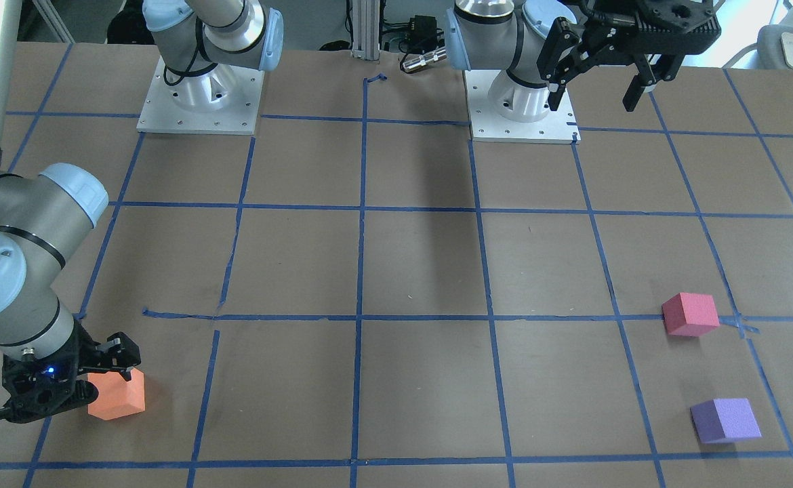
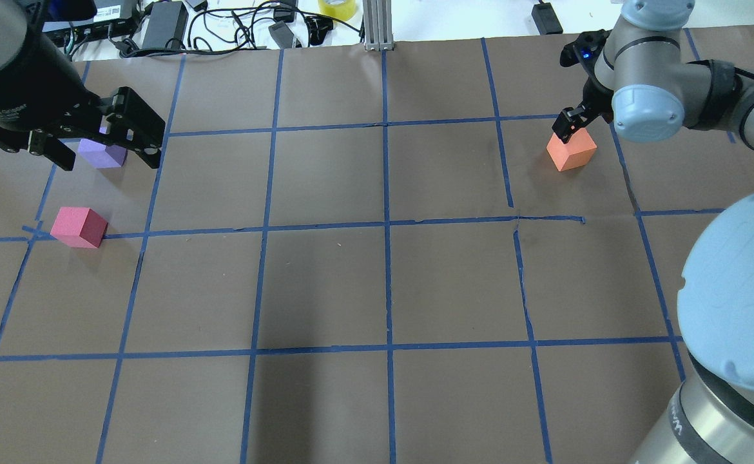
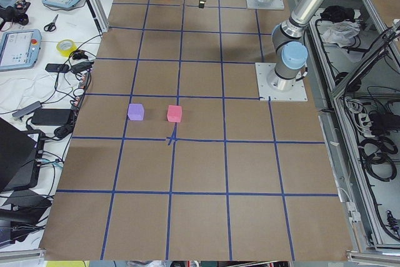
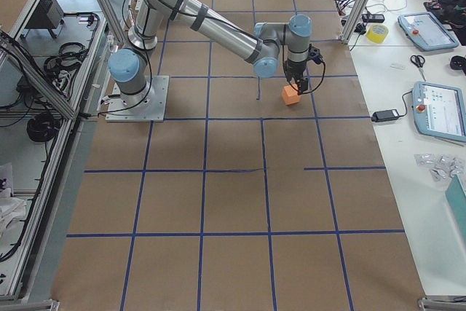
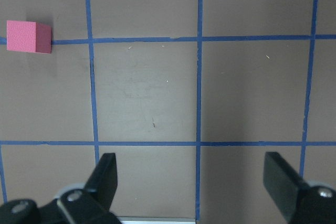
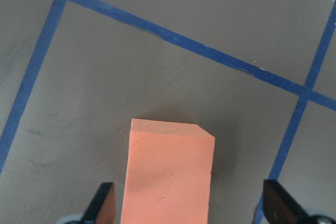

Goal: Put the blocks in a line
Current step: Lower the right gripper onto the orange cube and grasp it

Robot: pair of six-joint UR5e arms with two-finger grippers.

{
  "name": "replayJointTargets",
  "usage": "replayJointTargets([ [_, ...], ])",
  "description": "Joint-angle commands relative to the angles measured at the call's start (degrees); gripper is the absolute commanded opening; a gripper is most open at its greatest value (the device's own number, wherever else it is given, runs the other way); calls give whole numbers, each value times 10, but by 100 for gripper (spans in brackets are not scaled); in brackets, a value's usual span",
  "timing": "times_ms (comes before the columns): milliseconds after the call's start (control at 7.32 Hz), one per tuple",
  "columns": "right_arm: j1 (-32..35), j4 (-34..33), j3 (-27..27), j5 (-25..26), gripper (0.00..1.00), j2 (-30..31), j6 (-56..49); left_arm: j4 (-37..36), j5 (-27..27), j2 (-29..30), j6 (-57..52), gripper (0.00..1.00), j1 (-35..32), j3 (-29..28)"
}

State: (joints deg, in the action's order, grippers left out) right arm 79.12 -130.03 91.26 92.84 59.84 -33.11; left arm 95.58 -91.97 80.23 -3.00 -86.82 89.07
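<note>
- Table [image 2: 325, 283]: brown paper with a blue tape grid. The three blocks sit at its two far ends.
- Right arm [image 4: 218, 30]: stretched out low to the operators' edge of the table at its own end. It is much the nearer arm to the orange cube.
- Left arm [image 1: 505, 41]: drawn up by its base and high off the table.
- Left gripper [image 5: 191, 169]: fingers spread wide, nothing between them, only bare paper below.
- Right gripper [image 6: 189, 195]: fingers spread wide, one on each side of the orange block [image 6: 168, 171], gripping nothing. The wrist view puts the cube off-centre, with one finger just beside it and a broad gap to the other.
- The orange block rests flat on the paper directly below the pincer (a cube, so no long axis to match). I'd judge a straight close would take it, nudging it sideways first.
- Pink-red block [image 5: 29, 36] and purple block [image 1: 725, 420]: near each other at the left arm's end, well apart from the orange one.
</note>
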Motion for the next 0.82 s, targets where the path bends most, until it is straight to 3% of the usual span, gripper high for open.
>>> replayJointTargets([
  [0,-1,-4,-1,-1,100,-15,-3,0,0,0,0,100,0,0],
  [273,-1,0,-1,-35,100,-17,1,0,0,0,0,100,1,0],
  [683,-2,-7,1,-33,100,-30,-5,0,0,0,0,100,1,0],
])
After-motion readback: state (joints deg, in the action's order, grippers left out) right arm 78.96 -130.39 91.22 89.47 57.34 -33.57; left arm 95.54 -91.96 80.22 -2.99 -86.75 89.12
